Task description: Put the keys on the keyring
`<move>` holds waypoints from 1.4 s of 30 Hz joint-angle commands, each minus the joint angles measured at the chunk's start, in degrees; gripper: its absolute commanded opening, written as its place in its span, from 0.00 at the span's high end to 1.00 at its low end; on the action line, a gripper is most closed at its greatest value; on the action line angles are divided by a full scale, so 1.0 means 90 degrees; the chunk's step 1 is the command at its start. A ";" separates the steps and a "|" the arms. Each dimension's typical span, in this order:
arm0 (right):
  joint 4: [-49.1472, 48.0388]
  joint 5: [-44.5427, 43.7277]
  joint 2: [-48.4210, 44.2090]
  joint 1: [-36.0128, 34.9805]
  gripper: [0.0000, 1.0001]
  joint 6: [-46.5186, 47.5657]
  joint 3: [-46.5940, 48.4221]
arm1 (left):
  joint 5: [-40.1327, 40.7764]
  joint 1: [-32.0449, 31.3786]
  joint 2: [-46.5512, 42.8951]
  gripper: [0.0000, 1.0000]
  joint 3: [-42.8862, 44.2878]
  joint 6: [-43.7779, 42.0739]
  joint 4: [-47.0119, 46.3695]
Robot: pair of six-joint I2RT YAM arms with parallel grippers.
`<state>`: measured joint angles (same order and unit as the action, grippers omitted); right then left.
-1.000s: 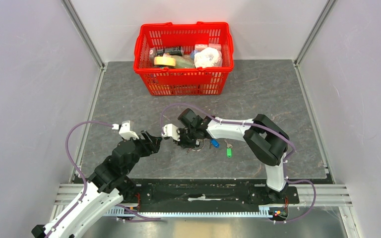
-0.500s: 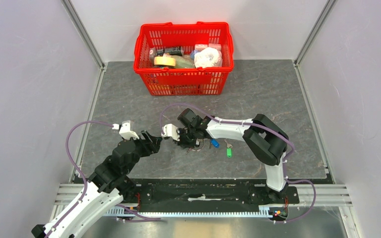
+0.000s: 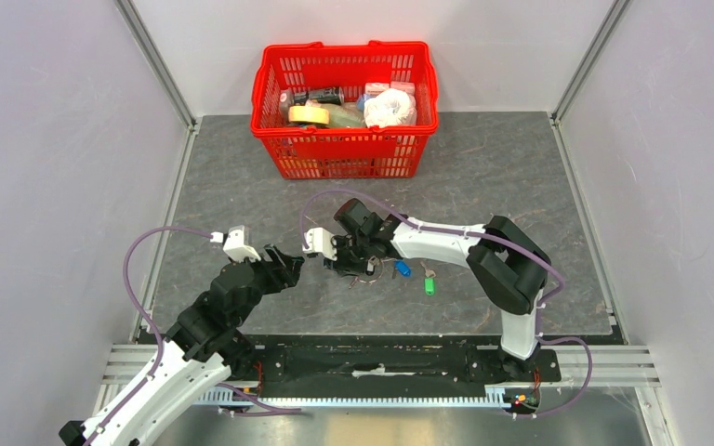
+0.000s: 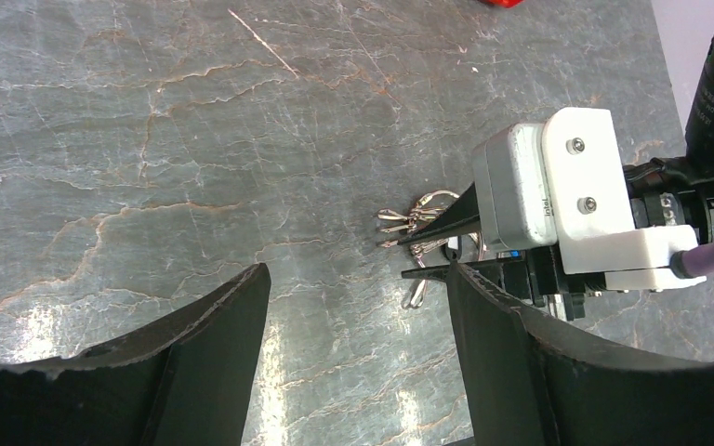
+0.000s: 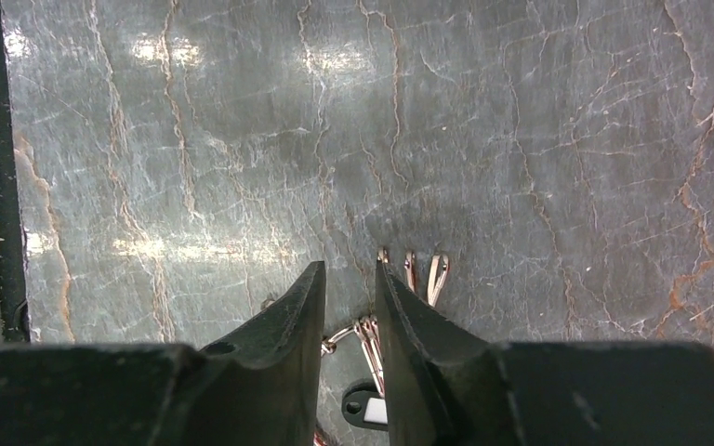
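The keyring (image 4: 425, 216) lies flat on the grey table (image 3: 483, 186), a thin silvery ring with several small keys and a black fob (image 5: 368, 406). My right gripper (image 5: 349, 269) hovers low over the keyring (image 5: 368, 336), its jaws a narrow gap apart and clamped on nothing. The blue-headed key (image 3: 403, 269) and the green-headed key (image 3: 429, 285) lie loose on the table right of the keyring (image 3: 364, 272). My left gripper (image 4: 353, 274) stands wide open just left of the right gripper (image 4: 396, 258), holding nothing.
A red basket (image 3: 270, 102) with tape and other items sits at the back of the table. Grey walls stand on both sides. The two grippers (image 3: 296, 260) (image 3: 342, 267) nearly meet at the table's front middle.
My right gripper's jaws have parted from shut to a narrow gap, and its wrist has shifted slightly back and right. The left arm has not moved.
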<state>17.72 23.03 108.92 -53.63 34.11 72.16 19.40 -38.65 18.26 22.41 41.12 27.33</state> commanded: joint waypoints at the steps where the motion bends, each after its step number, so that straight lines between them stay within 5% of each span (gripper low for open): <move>1: -0.0226 -0.0101 0.0050 0.0009 0.66 0.0083 0.0278 | 0.0140 -0.0014 -0.0046 0.23 -0.0025 0.0003 -0.0156; 42: -0.0174 -0.0305 0.0351 0.0182 0.71 0.0100 0.0034 | 0.0149 -0.0013 0.0060 0.23 -0.0024 0.0001 -0.0172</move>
<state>14.81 21.30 112.27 -51.99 34.17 72.69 19.42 -38.65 18.39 22.11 41.10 27.33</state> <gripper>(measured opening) 0.281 0.767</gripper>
